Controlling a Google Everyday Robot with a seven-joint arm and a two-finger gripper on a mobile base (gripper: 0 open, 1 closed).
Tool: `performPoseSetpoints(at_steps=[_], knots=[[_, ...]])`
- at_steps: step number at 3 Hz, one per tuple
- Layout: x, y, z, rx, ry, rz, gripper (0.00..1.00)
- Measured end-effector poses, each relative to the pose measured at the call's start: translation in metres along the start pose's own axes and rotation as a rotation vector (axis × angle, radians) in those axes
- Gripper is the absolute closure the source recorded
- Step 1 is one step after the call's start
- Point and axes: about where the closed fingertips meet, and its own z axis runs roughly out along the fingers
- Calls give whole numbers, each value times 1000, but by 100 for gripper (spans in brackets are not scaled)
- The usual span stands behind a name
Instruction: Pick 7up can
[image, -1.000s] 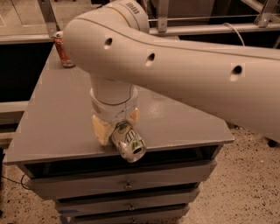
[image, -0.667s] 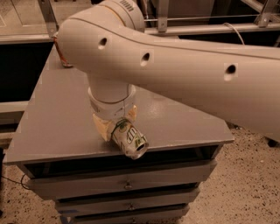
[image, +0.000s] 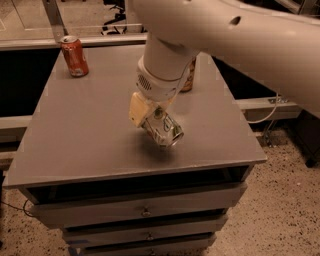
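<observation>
The 7up can (image: 165, 130), white-and-silver with green lettering, is held tilted, its end facing front right, a little above the grey cabinet top (image: 85, 135). My gripper (image: 150, 117) hangs from the big white arm and is shut on the can, its cream-coloured fingers (image: 137, 109) clamped on the can's sides. The can's shadow lies on the top just below it.
A red-orange can (image: 74, 55) stands upright at the back left corner. A gold-brown can (image: 189, 75) stands behind the arm, mostly hidden. The cabinet has drawers (image: 145, 212) at the front. Speckled floor lies to the right.
The arm has risen and swung back from the front edge, lifting the 7up can off the top. The red-orange can is uncovered again.
</observation>
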Motion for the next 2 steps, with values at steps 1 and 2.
performPoseSetpoints(at_steps=[1,2], knots=[[-19,-43,-26,-103,-184,35,100],[-29,-77,-53,-198,-370,95,100]])
